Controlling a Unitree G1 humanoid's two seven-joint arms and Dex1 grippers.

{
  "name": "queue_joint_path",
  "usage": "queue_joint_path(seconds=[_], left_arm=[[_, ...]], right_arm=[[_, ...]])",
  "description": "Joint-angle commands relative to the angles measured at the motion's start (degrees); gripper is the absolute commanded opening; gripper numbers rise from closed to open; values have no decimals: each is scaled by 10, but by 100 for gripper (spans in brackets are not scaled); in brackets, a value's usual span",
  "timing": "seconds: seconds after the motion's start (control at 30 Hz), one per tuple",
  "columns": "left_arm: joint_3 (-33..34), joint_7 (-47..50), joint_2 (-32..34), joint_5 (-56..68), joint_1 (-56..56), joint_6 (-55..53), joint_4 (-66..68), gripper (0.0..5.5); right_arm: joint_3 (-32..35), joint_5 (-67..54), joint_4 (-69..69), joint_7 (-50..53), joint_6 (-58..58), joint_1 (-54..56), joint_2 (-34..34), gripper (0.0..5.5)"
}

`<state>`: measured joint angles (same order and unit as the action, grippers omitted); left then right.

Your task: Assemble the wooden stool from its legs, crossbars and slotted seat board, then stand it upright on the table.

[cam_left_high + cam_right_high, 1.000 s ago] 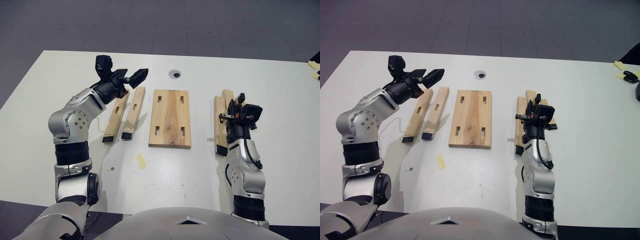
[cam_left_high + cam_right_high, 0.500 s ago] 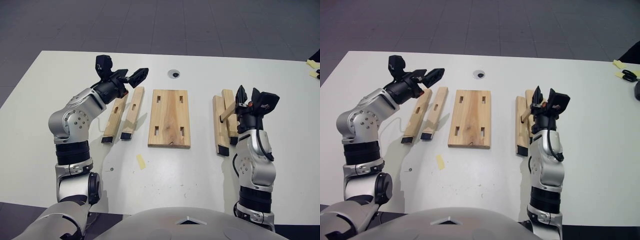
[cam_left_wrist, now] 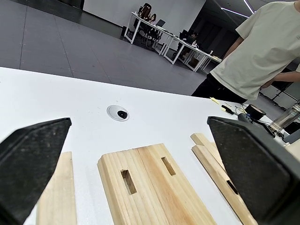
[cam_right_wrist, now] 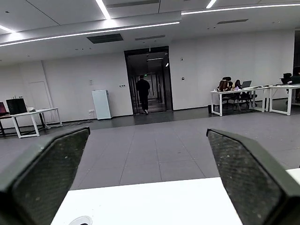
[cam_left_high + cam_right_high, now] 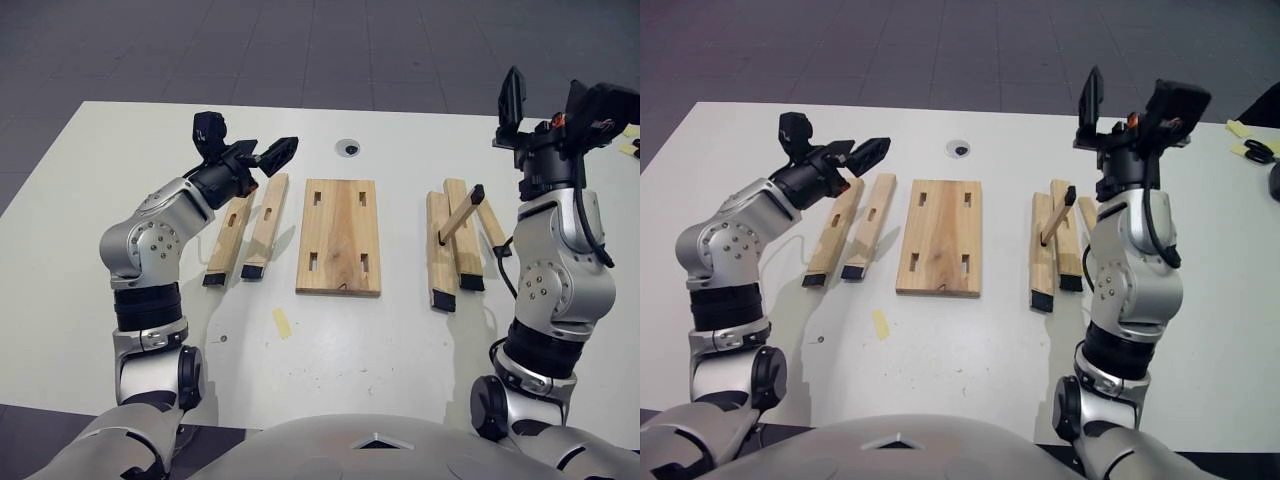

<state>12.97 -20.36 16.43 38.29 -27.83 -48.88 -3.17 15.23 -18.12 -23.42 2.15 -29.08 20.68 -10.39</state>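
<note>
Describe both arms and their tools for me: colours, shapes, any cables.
The left arm and right arm have rounded silver-grey metal housings joined by black bands. Each wrist turns black and ends in a black two-finger tool: left tool, right tool. The fingers are flat, tapered and finely textured. A thin black cable loops along the right forearm.

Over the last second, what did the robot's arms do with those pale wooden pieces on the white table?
The right gripper rose up and away from the pale wooden legs on the robot's right, towards the table's far edge, fingers open. It left the thin wooden crossbar leaning, its lower end on one leg. The left gripper, open above the other two wooden legs, and the slotted seat board stayed put.
</note>
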Motion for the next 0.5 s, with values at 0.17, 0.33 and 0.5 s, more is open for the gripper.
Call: queue_joint_path(seconds=[0.17,0.33,0.5], left_arm=[[1,9,-7,-3,1,10,-4,540],[2,10,-8,0,8,10,-8,540],[1,12,-11,-2,7,14,-5,540]], right_arm=[[-38,16,106,-33,23,-41,18,539],[-41,29,130,-43,55,-66,17,539],[-19,0,92,-43,51,-27,13,539]])
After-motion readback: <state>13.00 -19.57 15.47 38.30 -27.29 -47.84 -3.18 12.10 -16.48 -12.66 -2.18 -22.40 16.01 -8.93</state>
